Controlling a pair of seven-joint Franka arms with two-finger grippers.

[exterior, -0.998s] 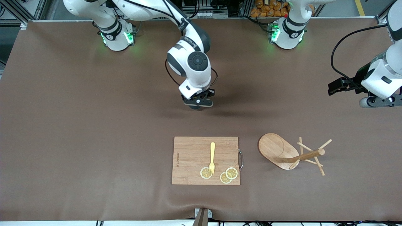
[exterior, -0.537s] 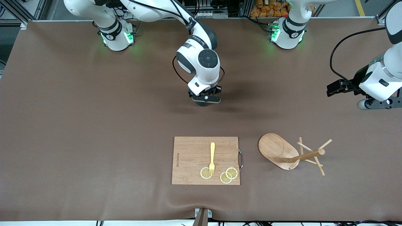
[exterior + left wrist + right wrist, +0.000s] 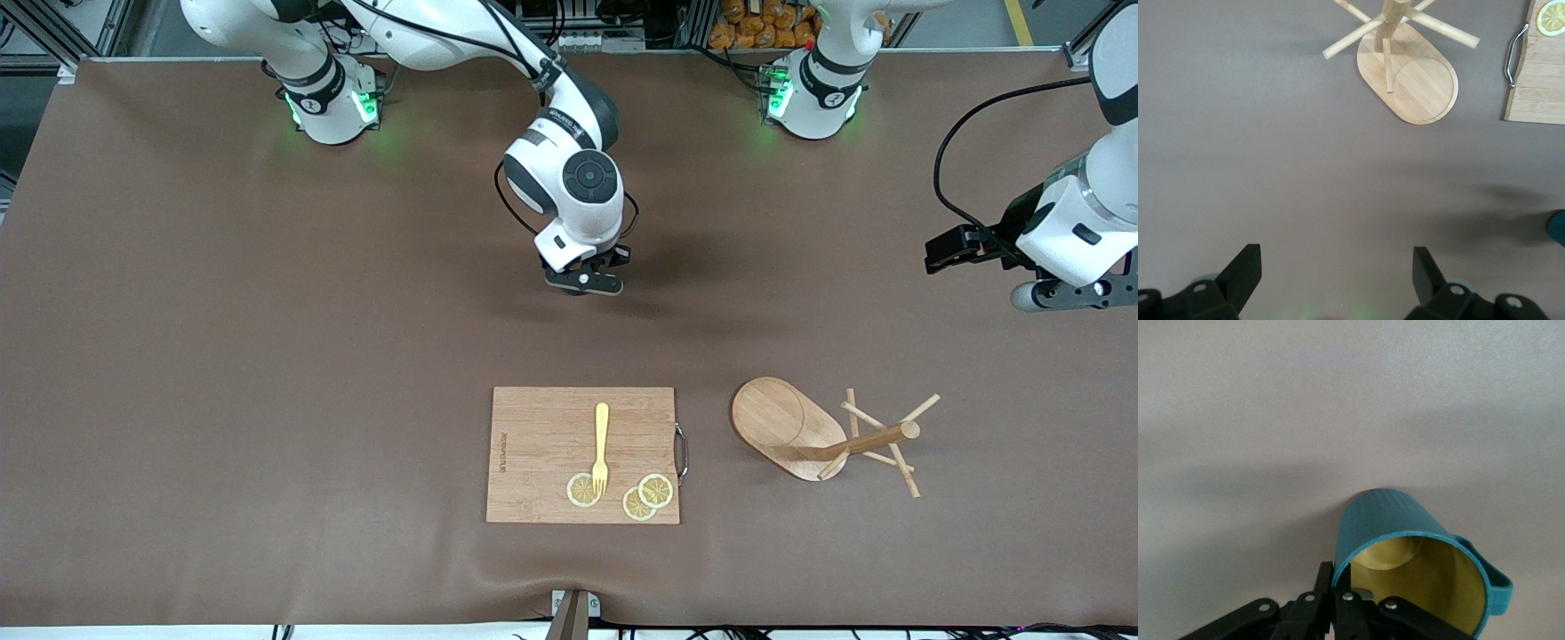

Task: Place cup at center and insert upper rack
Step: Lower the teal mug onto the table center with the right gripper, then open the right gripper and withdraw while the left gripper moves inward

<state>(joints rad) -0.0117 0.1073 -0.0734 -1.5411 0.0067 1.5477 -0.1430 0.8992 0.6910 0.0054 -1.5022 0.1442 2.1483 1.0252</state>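
Note:
My right gripper (image 3: 582,284) hangs low over the middle of the brown table, farther from the front camera than the cutting board. In the right wrist view it (image 3: 1341,577) is shut on the rim of the teal cup (image 3: 1391,520), one finger inside the yellow interior and one outside. The hand hides the cup in the front view. The upper rack (image 3: 787,427), a light wooden mug tree, stands on its oval base toward the left arm's end, beside the board. My left gripper (image 3: 1062,293) waits, open and empty (image 3: 1338,267), above the table's edge at the left arm's end; its view shows the rack (image 3: 1411,73).
A rectangular wooden cutting board (image 3: 542,453) with a metal handle lies near the front edge. It carries a yellow fork (image 3: 601,440) and three lemon slices (image 3: 656,490). Bare brown tabletop (image 3: 267,356) stretches toward the right arm's end.
My right arm has carried the cup a short way toward the left arm's end of the table. The left arm held still.

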